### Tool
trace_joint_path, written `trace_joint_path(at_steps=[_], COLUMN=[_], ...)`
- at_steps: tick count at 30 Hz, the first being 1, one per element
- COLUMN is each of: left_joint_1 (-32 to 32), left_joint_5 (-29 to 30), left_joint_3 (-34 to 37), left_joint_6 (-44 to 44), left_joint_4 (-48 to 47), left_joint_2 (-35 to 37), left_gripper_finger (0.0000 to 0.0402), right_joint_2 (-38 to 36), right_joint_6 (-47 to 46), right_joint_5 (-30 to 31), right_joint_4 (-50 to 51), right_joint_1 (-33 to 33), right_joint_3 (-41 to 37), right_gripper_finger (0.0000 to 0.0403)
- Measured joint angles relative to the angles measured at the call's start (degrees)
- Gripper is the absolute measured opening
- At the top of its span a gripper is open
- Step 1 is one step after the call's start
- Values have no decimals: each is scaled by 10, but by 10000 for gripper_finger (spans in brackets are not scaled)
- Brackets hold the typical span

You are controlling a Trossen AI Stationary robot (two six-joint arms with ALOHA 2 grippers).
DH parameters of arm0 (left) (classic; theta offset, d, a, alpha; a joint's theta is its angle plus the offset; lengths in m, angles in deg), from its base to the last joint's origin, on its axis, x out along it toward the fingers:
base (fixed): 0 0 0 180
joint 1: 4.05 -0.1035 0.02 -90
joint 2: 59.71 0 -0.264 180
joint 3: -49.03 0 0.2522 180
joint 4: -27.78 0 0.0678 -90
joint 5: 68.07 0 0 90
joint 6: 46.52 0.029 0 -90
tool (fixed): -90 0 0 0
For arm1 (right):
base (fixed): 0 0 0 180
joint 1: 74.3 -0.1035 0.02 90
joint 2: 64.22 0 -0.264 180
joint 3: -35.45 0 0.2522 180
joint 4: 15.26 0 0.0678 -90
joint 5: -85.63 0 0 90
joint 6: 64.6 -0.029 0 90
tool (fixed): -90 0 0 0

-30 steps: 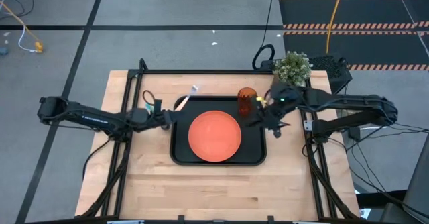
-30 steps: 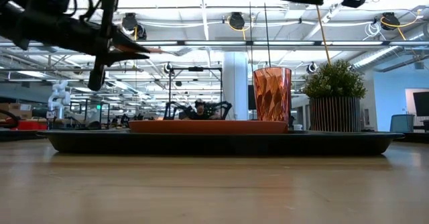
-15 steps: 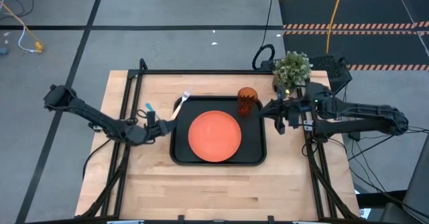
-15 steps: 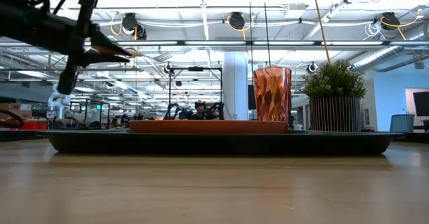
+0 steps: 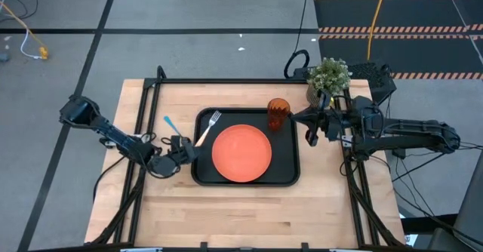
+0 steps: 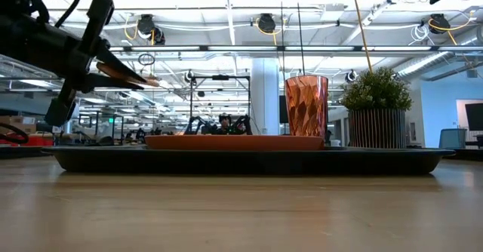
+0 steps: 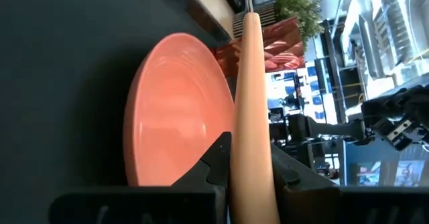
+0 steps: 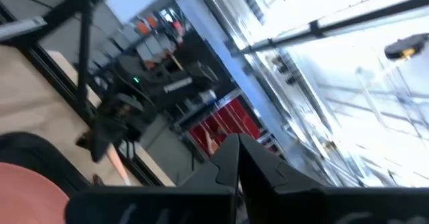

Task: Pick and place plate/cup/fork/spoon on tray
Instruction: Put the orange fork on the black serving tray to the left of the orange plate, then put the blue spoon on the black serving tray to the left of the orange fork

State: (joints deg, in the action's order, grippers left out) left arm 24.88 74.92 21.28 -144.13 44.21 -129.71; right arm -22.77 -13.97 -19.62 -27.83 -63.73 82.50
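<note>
The black tray (image 5: 198,173) lies mid-table with the orange plate (image 5: 241,152) flat on it and the amber cup (image 5: 278,114) upright in its far right corner. My left gripper (image 5: 183,149) is at the tray's left rim, shut on the tan-handled fork (image 5: 206,129), whose tines (image 5: 215,118) reach over the tray's far left corner. The blue-handled spoon (image 5: 170,124) lies on the table left of the tray. Raised off the tray's right side, my right gripper (image 5: 308,127) is shut with nothing in it. My left gripper pinches the fork's tan handle (image 7: 251,137) near its free end between the two fingers. They come from the table's near left, about level, and the handle runs on at a slant to them toward the table's far edge. The fork (image 6: 143,79) is lifted clear above the tray.
A potted green plant (image 5: 329,76) stands at the far right, just behind my right arm. Bare wood lies between the tray and the table's near edge. A black frame runs along the table's far and side edges.
My left gripper has gone toward the near edge and down, rolling as it went. The fork has come with it, and its tines now lie over the tray's far left corner. The spoon has come into view. My right gripper has drawn back from the cup toward the right edge and tipped upward.
</note>
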Motion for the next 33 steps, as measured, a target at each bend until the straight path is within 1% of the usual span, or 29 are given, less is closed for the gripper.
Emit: trace_joint_path(at_steps=[3, 5, 7, 11, 15, 27, 30, 33], left_joint_1=[0, 0, -3, -16, -20, -19, -20, -20], left_joint_5=[2, 16, 28, 31, 25, -10, -10, -21], left_joint_3=[-6, -6, -6, -6, -6, -6, -6, -6], left_joint_6=[-22, -33, -41, -45, -24, -13, 17, 77], left_joint_4=[0, 0, 1, 5, 10, 10, 10, 8], left_joint_2=[-14, -14, -12, -4, -4, -4, 0, 12], left_gripper_finger=[31, 37, 56, 97, 118, 123, 124, 124], right_joint_2=[0, 0, 0, 0, 0, 0, 1, 3], right_joint_6=[2, 12, 14, 26, 32, 41, 41, 41], right_joint_5=[18, 19, 19, 19, 18, 17, 17, 17], right_joint_4=[-1, 0, 0, 0, -1, -9, -9, -9], right_joint_1=[0, 0, 0, 0, 0, 0, 0, 0], right_joint_3=[0, 0, 0, 0, 0, 0, 0, 0], right_gripper_finger=[0, 0, 0, 0, 0, 0, 0, 0])
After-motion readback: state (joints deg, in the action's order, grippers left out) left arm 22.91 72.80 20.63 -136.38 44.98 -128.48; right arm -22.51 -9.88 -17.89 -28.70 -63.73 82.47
